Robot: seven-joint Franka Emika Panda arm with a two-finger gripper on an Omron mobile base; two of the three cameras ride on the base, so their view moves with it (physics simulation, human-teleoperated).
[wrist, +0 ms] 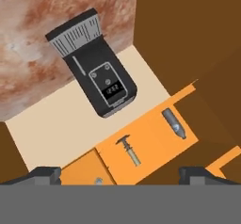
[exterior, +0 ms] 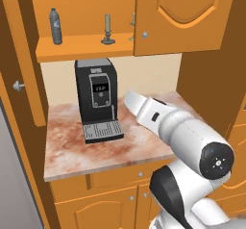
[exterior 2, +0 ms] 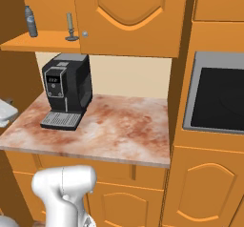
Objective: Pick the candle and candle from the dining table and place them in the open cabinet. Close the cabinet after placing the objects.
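Starting with the olive candle [exterior: 107,30], upright on its dark round base, parked on the inner shelf of the cabinet [exterior: 81,47], roughly mid-shelf and well clear of the front lip, so safe from a swinging door. Just right of it, peeking past the edge of the right door [exterior: 182,16], a thin pale-gold sliver [exterior: 132,27], likely the second candle, though too hidden to call for certain. Over on the far left of the same shelf, well apart from the candle, a grey-blue bottle [exterior: 56,26], also standing. Judging from that, placing looks done or nearly done, leaving the closing. Left door [exterior: 23,64] swung wide out toward the camera, silver knob [exterior: 18,85] sticking out, clearly the panel needing the push. Below the shelf, a black coffee machine [exterior: 98,98] on the marbled desk [exterior: 72,151], backed against the beige wall, right under the candle. Looking along the hand now: jaws spread wide at the bottom of the hand view, nothing between them, released and empty, aimed at the shelf with the candle and bottle in sight. Off to the right in the right base view, a dark built-in oven [exterior 2: 219,97], out of the way.
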